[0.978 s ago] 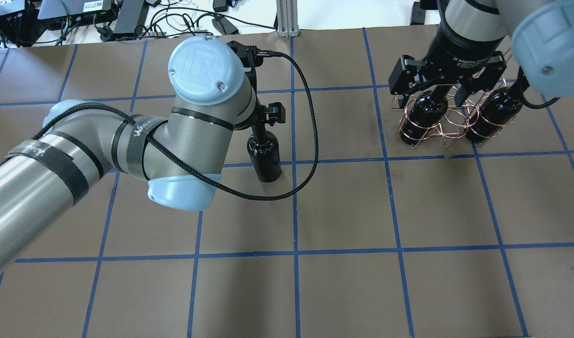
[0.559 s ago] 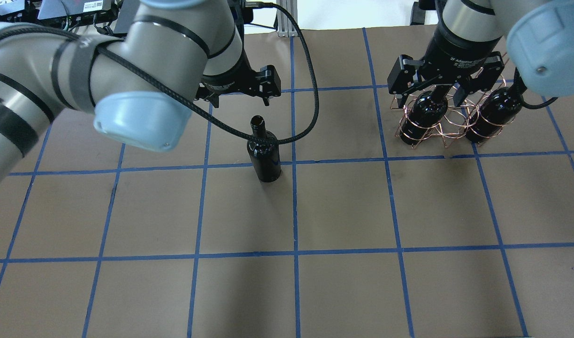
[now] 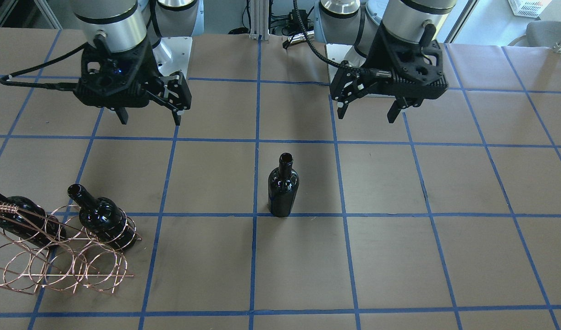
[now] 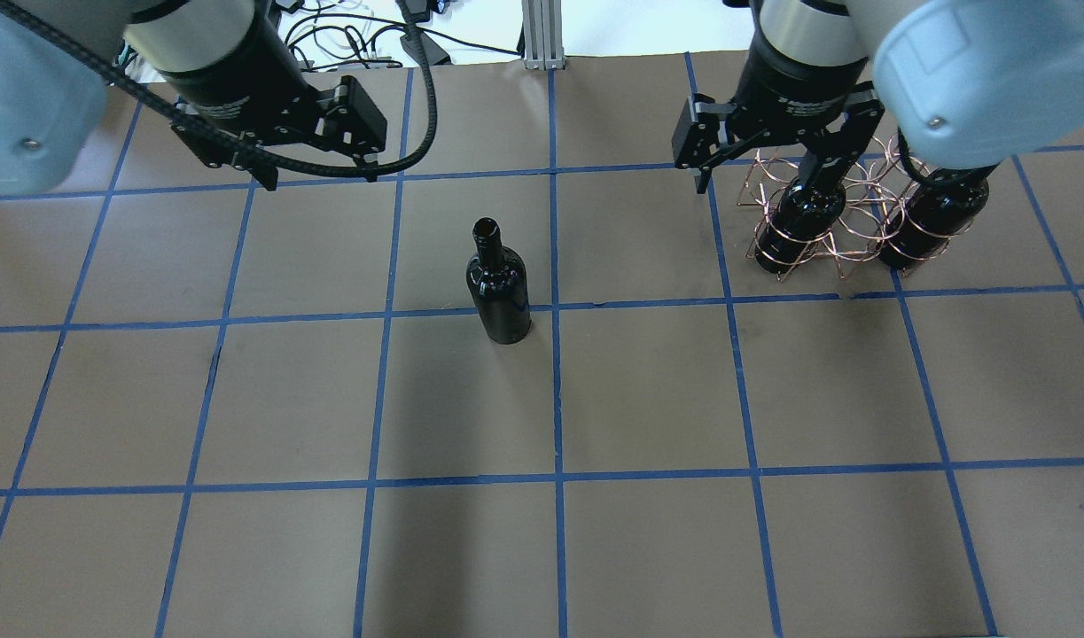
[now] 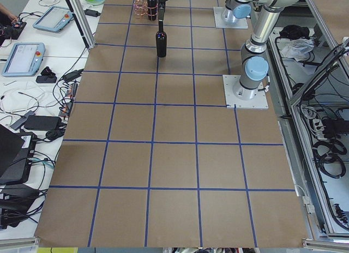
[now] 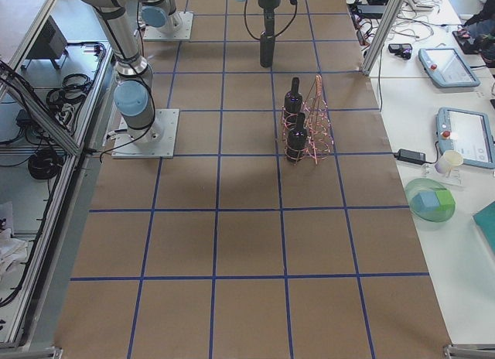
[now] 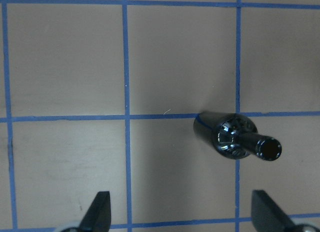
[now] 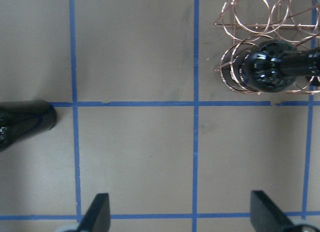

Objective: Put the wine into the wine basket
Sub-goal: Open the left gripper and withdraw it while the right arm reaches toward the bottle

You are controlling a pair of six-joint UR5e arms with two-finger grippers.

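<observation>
A near-black wine bottle stands upright and alone mid-table; it also shows in the front view and the left wrist view. The copper wire wine basket sits toward my right side. It holds two more bottles, leaning in its loops. My left gripper is open, empty, raised and well off the loose bottle. My right gripper is open and empty, raised beside the basket.
The table is brown paper with a blue tape grid. Cables and electronics and an aluminium post lie past its edge. The basket's loops on the operators' side hold nothing.
My left gripper has come off the loose bottle's neck and moved up and away to the left; the bottle stays standing. My right gripper has shifted left.
</observation>
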